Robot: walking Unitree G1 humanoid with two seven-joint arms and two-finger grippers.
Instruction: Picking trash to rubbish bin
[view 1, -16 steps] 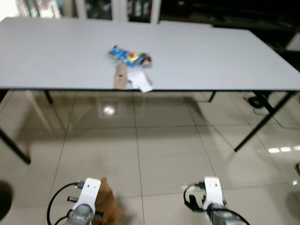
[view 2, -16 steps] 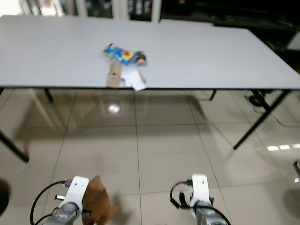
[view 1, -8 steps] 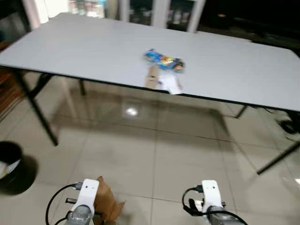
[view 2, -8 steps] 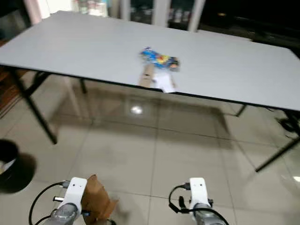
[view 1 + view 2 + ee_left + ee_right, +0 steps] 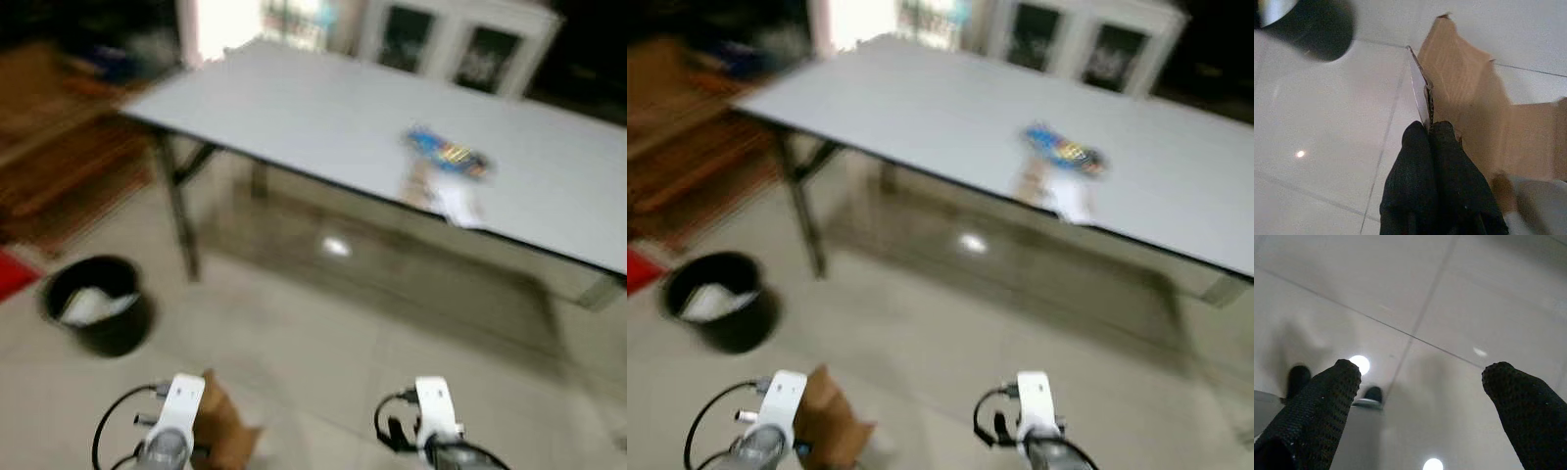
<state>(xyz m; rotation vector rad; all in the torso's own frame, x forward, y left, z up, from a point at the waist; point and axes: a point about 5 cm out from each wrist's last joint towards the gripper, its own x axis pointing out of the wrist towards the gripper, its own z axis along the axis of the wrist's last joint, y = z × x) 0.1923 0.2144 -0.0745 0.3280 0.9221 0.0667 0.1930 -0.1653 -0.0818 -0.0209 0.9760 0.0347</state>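
Cardboard scrap (image 5: 1469,103) looked light, stiff, bendable; we had left gripper (image 5: 1429,128) jaws pinched on its edge, right gripper (image 5: 1420,374) jaws spread empty, bin (image 5: 98,304) near.

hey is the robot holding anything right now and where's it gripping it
Yes. The left gripper is shut on a piece of brown cardboard, its fingers pinching one thin edge. The right gripper is open, holding nothing.

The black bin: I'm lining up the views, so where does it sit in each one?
Left eye view: black bin on the floor at left, near the table leg.
Right eye view: same bin, left.
Left wrist view: dark round shape, likely the bin.
Shared landmark: the held cardboard.
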